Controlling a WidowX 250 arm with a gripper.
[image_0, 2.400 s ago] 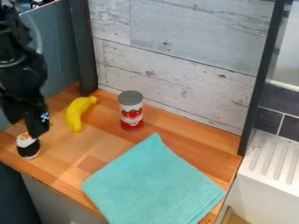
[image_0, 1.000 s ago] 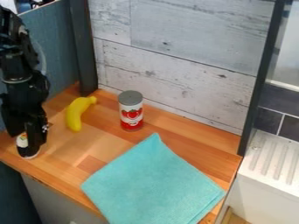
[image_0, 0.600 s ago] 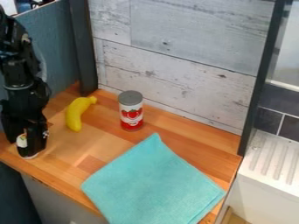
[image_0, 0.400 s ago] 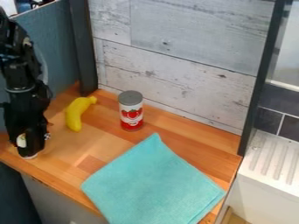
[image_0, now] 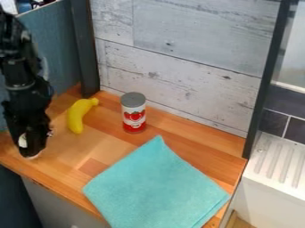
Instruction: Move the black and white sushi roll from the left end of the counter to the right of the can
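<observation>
At the view's left, your gripper (image_0: 30, 148) hangs over the wooden counter (image_0: 98, 149), its tip right at the small pale-and-dark toy (image_0: 22, 140), partly hiding it; you cannot tell whether it is clenched.

I see the claw (image_0: 31, 150) at the left end of the bench (image_0: 65, 153), with a small toy (image_0: 22, 140) at its tip. To the right of them and farther back lies the banana (image_0: 76, 118). The can (image_0: 134, 116) stands upright to the banana's right, near the back wall (image_0: 179, 67). In front of the can I have the cloth (image_0: 155, 187), spread flat, one corner pointing back. The drainboard (image_0: 277, 162) is right of the bench, past a post (image_0: 258, 111).
</observation>
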